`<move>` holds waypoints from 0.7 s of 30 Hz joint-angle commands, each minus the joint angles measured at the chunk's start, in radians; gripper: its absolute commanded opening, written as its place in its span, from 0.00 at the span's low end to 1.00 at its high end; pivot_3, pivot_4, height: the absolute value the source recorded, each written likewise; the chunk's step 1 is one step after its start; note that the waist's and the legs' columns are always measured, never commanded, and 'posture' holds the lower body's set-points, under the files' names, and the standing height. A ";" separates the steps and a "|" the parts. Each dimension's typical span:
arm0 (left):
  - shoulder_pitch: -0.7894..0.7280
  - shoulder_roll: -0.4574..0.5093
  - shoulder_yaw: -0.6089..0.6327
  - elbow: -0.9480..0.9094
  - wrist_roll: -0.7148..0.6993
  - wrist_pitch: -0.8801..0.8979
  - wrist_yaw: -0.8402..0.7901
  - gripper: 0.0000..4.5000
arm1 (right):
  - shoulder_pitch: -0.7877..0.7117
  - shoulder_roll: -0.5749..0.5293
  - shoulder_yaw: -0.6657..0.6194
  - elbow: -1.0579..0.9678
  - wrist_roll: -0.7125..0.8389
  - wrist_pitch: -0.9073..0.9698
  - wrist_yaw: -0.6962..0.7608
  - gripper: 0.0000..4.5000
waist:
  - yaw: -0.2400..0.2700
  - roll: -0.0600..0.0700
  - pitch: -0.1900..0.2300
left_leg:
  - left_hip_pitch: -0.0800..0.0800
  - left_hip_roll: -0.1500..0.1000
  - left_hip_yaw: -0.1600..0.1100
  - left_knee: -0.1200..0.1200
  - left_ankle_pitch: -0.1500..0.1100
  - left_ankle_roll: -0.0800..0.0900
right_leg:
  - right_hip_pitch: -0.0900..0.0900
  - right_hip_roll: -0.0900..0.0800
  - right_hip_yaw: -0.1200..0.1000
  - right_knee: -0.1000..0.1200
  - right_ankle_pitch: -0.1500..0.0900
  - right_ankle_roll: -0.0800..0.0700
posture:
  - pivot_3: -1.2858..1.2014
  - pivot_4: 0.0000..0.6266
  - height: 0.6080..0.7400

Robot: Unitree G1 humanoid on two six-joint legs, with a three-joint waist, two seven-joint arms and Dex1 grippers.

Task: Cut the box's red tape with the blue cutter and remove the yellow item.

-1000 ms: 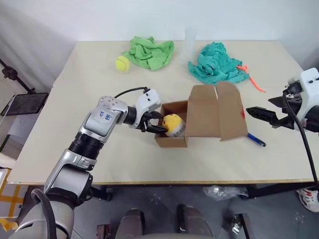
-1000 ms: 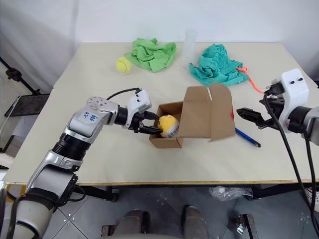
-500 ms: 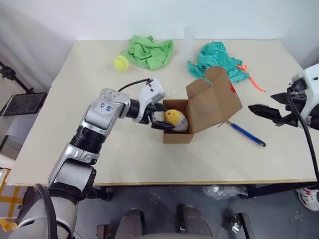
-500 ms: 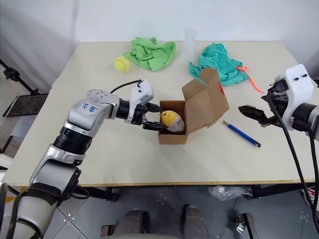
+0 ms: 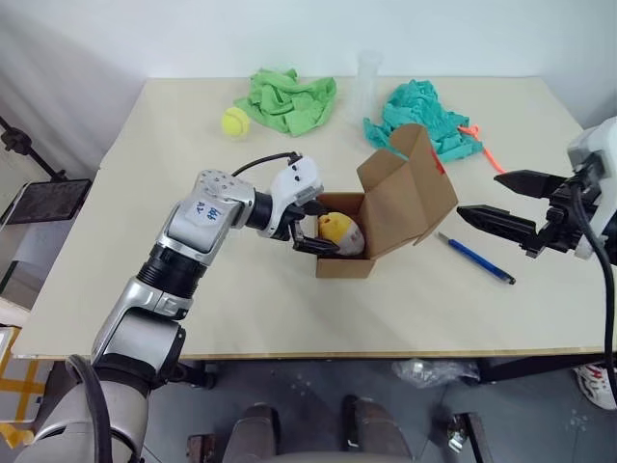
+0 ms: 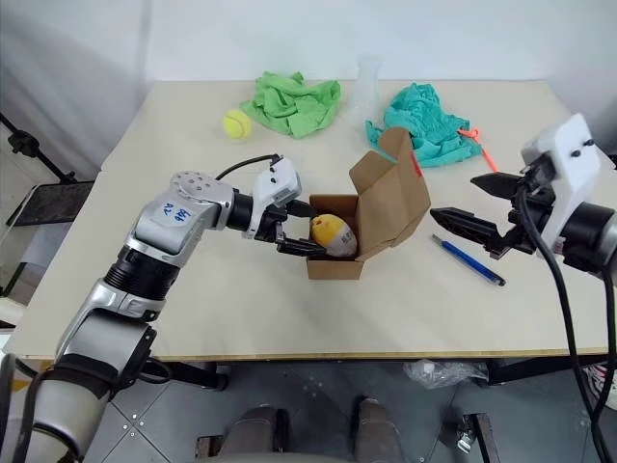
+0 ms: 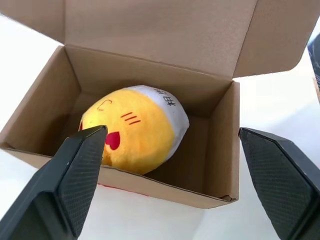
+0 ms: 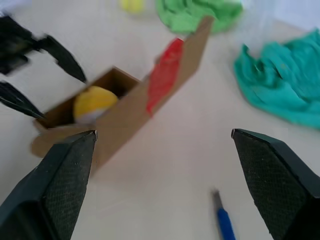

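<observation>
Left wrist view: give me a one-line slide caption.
Open left gripper poised at the opened box, its fingers wide apart, with the yellow item lying inside.

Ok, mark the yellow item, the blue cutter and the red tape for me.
yellow item (image 7: 137,127), left wrist view, on its yellow face inside the box.
blue cutter (image 5: 475,258), left eye view, middle of its blue shaft on the table.
red tape (image 8: 164,75), right wrist view, centre of the red patch on the raised flap.

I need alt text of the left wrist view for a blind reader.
A yellow item with a small red face lies inside the open box. The left claw is open before the box, one black finger on each side of the view.
</observation>
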 commanded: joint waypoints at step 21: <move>-0.142 -0.160 -0.049 0.391 0.180 -0.359 -0.043 0.25 | 0.079 0.004 -0.152 -0.155 0.082 0.003 -0.075 1.00 | 0.004 0.000 0.000 | 0.000 0.000 0.000 0.000 0.000 0.000 | 0.000 0.000 0.000 0.000 0.000 0.000 | 0.52 0.24 1.00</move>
